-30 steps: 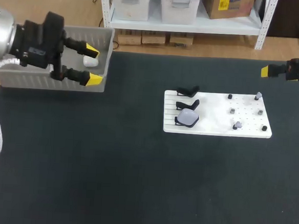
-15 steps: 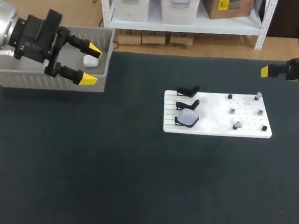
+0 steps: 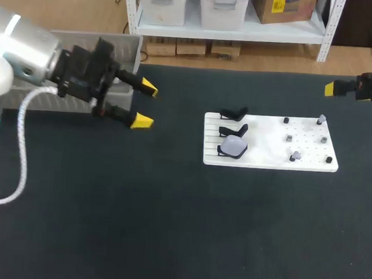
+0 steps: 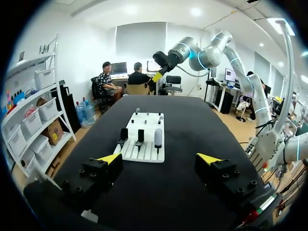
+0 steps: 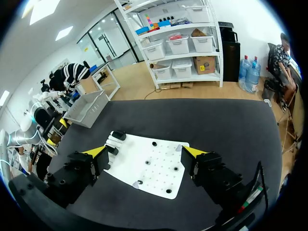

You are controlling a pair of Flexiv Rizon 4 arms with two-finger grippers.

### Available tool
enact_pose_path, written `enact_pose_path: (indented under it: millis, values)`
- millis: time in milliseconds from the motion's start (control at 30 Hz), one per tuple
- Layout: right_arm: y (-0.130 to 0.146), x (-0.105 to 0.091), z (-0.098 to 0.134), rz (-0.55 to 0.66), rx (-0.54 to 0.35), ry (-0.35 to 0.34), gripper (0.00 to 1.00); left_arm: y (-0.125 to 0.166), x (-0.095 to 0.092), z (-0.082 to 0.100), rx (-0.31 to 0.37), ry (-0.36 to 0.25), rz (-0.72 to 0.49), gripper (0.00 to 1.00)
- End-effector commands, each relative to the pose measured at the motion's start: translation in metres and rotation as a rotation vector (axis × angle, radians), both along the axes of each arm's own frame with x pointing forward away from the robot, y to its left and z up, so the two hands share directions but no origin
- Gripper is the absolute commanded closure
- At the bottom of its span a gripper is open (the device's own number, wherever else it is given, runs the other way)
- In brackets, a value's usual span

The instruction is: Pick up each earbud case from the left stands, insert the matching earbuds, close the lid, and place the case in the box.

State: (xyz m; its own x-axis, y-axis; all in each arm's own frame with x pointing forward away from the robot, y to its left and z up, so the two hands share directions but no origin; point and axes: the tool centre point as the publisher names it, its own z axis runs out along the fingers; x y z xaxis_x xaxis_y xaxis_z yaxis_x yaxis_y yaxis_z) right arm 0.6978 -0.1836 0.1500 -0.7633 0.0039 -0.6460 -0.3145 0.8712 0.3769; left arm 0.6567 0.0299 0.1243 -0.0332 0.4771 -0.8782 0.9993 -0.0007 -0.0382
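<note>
Bare black tabletop (image 3: 168, 208) stretches between the left gripper (image 3: 146, 104), fingers spread, and the white board (image 3: 268, 157). Three black stands (image 3: 233, 129) and small upright pegs (image 3: 287, 121) crowd the board. A grey box (image 3: 130, 49) stands just behind the gripper.

Left tool (image 3: 145, 104) wide open and empty, at the left — right tool (image 5: 144, 151) likewise, far right.
</note>
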Motion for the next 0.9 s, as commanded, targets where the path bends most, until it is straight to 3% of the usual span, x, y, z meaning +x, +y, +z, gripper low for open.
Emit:
enact_pose_path:
  millis: [33,267,733,900]
  values:
    - [0.0,0.0,-0.001,0.002,0.001,-0.001,0.0,-0.018,0.002,-0.016,-0.013,0.007,-0.007,0.0]
    - [0.0,0.0,-0.001,0.002,0.001,-0.001,0.0,-0.045,-0.002,-0.04,-0.025,0.031,-0.034,0.0]
    - [0.0,0.0,-0.001,0.002,0.001,-0.001,0.0,-0.085,0.004,-0.065,-0.051,0.028,-0.065,0.0]
    - [0.0,0.0,-0.001,0.002,0.001,-0.001,0.0,-0.098,0.008,-0.075,-0.059,0.042,-0.076,0.04]
